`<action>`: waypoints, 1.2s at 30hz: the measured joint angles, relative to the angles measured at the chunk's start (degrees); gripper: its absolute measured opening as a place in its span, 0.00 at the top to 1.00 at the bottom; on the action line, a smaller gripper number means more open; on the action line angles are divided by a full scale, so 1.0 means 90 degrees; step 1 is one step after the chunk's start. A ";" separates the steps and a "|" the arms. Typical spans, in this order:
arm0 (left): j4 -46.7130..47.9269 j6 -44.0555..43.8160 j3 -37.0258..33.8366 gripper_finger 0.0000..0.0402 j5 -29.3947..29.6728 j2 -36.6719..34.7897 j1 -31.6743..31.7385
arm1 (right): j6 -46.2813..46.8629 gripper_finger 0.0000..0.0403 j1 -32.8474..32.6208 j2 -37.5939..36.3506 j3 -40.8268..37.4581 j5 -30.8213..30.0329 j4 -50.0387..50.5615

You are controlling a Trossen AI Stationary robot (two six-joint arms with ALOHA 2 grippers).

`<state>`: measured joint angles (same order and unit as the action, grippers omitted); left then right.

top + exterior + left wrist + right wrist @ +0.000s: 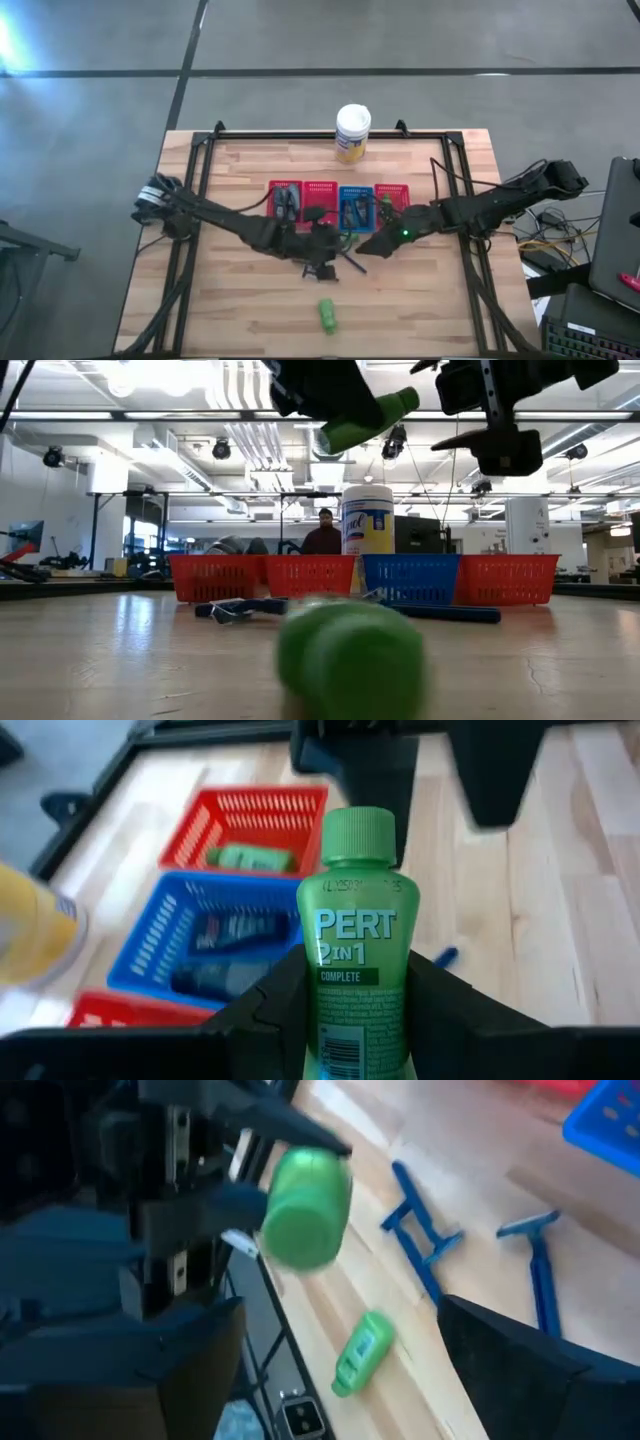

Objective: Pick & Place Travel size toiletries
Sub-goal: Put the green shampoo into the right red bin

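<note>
Left gripper (350,1020): clamped on a bright green plastic bottle with a ribbed cap (357,935), held aloft over the middle of the wooden table (240,310), near the basket row.
Right gripper (340,1380): fingers spread apart, empty, hovering close by on the right, facing the held bottle.
Baskets: four small mesh ones in a row, red (285,195), red (321,192), blue (355,200), red (391,195); the far-right red one already holds a green bottle (250,858), the blue basket dark tubes.
Loose items: a second green bottle (327,314) lies on the near boards; blue razors (425,1240) beside the arms.
Doing it well: I'd judge the matching red basket the goal, so pass the bottle to the right gripper, which should carry it fully over its rim, go low, then release.
</note>
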<state>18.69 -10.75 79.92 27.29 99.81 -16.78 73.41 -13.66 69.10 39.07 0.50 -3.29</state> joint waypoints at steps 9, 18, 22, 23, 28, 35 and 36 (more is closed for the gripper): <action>-0.0202 0.0261 -0.0002 0.69 -0.0300 0.0027 0.0183 | 0.0166 0.14 0.0269 0.0002 0.0005 -0.0225 -0.0280; -0.0415 0.0437 -0.0002 0.69 -0.0308 0.0027 0.0246 | 0.0152 0.22 0.0402 0.0429 0.0251 -0.0197 -0.0321; -0.0412 0.0511 -0.0002 0.69 -0.0321 0.0027 0.0246 | 0.0081 0.28 0.0400 0.0759 0.0494 -0.0177 -0.0333; -0.0412 0.0518 -0.0002 0.69 -0.0328 0.0027 0.0246 | 0.0046 0.29 0.0400 0.0823 0.0544 -0.0183 -0.0325; -0.0402 0.0516 -0.0005 0.69 -0.0328 0.0027 0.0228 | -0.0007 0.38 0.0440 0.0879 0.0670 -0.0224 -0.0363; -0.0286 0.0516 -0.0007 0.69 -0.0306 0.0027 0.0227 | 0.0174 0.51 0.0465 0.0833 0.0658 -0.0222 -0.0113; -0.0290 0.0515 -0.0009 0.69 -0.0299 0.0030 0.0227 | 0.0206 0.53 0.0465 0.0833 0.0658 -0.0218 -0.0090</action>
<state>16.09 -6.12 79.84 24.59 100.08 -14.74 75.26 -9.47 76.60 44.99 -1.45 -4.10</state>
